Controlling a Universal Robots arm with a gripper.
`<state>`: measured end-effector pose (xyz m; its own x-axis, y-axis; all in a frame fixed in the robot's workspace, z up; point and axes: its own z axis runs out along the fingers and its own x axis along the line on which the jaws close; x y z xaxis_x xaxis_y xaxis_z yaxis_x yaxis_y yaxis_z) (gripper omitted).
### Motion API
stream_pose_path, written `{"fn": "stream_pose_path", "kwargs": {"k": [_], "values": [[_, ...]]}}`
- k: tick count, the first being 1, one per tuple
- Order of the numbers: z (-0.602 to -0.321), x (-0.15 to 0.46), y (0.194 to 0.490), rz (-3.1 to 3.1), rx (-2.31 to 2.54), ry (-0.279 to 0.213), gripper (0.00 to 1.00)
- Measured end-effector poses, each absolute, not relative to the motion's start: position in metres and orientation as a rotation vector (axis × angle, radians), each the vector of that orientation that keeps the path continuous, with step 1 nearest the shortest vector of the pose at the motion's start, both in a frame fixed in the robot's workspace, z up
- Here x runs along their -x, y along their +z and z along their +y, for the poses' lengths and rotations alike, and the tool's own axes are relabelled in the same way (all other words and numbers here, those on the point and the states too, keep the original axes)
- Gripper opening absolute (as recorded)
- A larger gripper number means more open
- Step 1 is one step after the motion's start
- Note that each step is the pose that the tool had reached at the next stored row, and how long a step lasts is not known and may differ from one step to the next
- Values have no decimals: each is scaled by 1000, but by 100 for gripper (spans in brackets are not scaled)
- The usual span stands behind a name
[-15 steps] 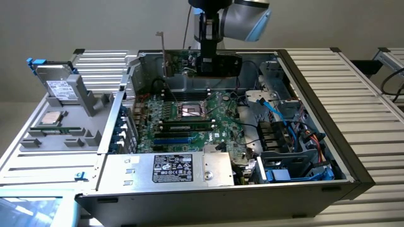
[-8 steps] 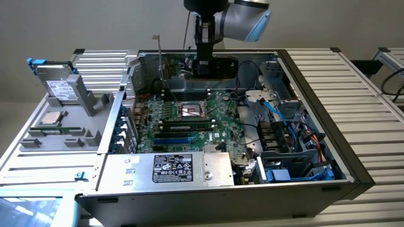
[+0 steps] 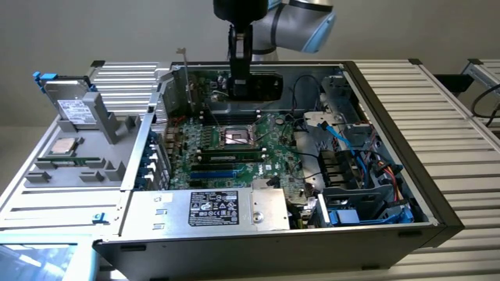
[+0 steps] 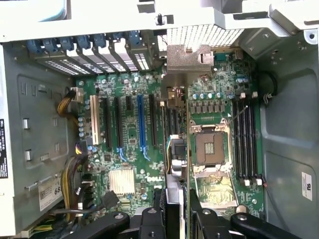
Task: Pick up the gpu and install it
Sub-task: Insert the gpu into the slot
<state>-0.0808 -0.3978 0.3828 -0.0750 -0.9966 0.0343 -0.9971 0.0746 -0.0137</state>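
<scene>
The jaws clamp the gpu [image 4: 175, 154] edge-on between them, above the motherboard [image 4: 124, 134].

Open black metal computer case [image 3: 258, 252] on ribbed silver worktop [image 3: 445, 117].
Green motherboard [image 3: 205, 140] inside, square processor socket [image 3: 236, 136] uncovered; silver labelled power supply box [image 3: 211, 208] adjoining; grey plastic parts tray [image 3: 70, 175] at the exterior view's left carries a silver drive [image 3: 74, 108].

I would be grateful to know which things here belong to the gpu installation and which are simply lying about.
Job in hand: gpu, held by the pincer; blue expansion slot; computer case.
Lying about: hard drive; processor chip; grey parts tray.
</scene>
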Motion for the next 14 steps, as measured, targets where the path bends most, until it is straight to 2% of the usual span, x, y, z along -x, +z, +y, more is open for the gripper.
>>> {"fn": "stream_pose_path", "kwargs": {"k": [14], "values": [[-398, 94, 376, -2273, -2147, 54, 29]]}}
